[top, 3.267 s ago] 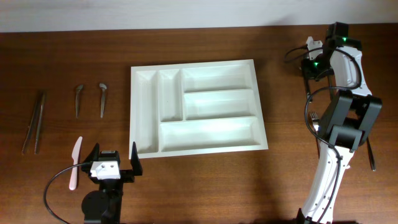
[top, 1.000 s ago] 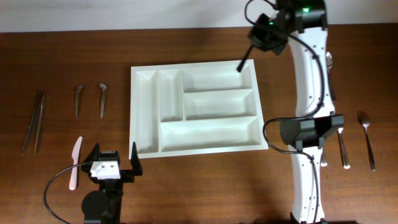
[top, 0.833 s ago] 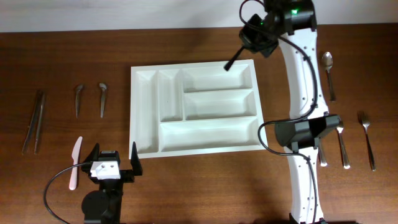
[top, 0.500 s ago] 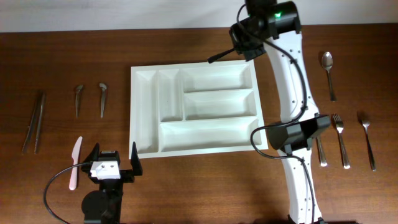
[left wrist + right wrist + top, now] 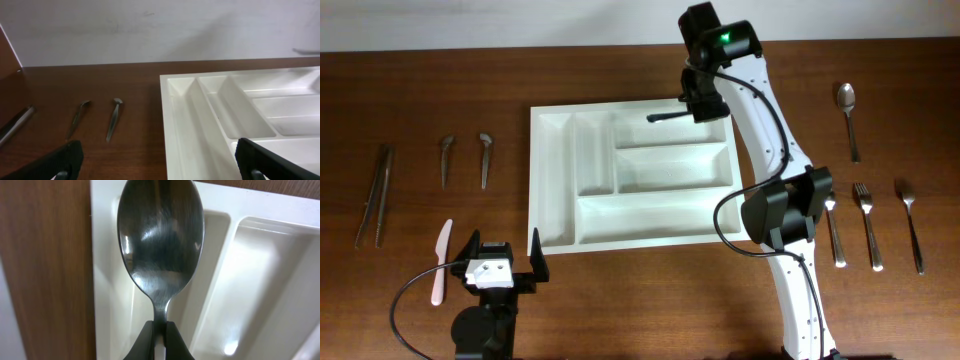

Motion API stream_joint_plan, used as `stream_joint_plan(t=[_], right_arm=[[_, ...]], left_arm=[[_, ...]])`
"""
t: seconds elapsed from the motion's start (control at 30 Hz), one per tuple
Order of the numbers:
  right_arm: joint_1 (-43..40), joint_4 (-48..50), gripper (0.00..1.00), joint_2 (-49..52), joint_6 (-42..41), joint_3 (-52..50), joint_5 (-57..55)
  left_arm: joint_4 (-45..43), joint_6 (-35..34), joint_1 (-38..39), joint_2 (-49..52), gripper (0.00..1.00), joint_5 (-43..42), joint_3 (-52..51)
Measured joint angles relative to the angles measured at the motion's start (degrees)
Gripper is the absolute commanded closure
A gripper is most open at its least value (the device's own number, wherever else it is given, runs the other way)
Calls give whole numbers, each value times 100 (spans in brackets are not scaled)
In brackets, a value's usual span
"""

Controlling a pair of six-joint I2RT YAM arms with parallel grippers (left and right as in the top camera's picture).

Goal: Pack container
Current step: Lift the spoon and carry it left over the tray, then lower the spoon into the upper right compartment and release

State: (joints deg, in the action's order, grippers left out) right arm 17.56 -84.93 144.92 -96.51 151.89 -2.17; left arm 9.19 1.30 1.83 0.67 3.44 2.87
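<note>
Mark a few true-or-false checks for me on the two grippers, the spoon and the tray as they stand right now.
1. The right gripper is shut on a spoon. True.
2. The container has cutlery in its compartments. False: all five compartments are bare.
3. In the overhead view the held spoon hangs over the container's top long compartment. True.
4. The left gripper is holding the pink knife. False: it is open and holds nothing; the pink knife lies on the table beside it.
</note>
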Motion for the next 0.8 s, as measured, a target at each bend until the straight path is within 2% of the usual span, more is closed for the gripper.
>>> stream_joint_plan(t=[0.33,0.8], right_arm=[[105,748,96,0,-107,-310,-22],[339,809,96,264,-127,-310,-46]], left_arm=[[0,0,2,0,1,-2,0],[0,0,2,0,1,0,0]])
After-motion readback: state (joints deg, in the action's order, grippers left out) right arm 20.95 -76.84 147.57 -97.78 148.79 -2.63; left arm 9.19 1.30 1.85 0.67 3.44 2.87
